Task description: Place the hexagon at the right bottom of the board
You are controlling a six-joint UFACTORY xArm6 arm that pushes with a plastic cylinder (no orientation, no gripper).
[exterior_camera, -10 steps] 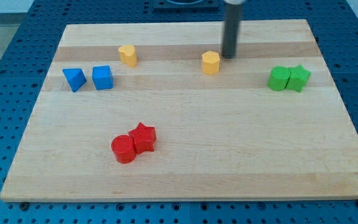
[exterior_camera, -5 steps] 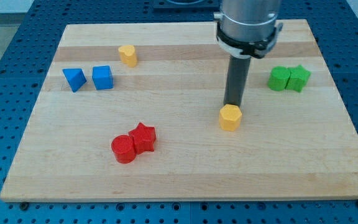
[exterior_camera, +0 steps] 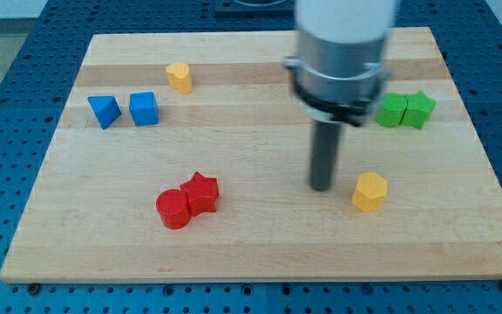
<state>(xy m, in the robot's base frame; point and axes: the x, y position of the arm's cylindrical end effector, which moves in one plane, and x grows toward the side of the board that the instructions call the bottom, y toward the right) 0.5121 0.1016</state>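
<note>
The yellow hexagon [exterior_camera: 369,191] lies on the wooden board [exterior_camera: 260,235], right of centre in the lower half. My tip [exterior_camera: 321,187] rests on the board just to the hexagon's left, a small gap apart. The rod and the arm's grey body rise above it and look blurred.
A second yellow block [exterior_camera: 179,78] sits at the upper left. A blue triangular block [exterior_camera: 104,111] and a blue cube [exterior_camera: 144,109] stand at the left. A red cylinder [exterior_camera: 172,209] touches a red star [exterior_camera: 201,192] at lower left. Two green blocks [exterior_camera: 405,110] sit at the right.
The yellow hexagon has slid from the board's top middle down and to the right. My tip has followed it downward and now stands to its left.
</note>
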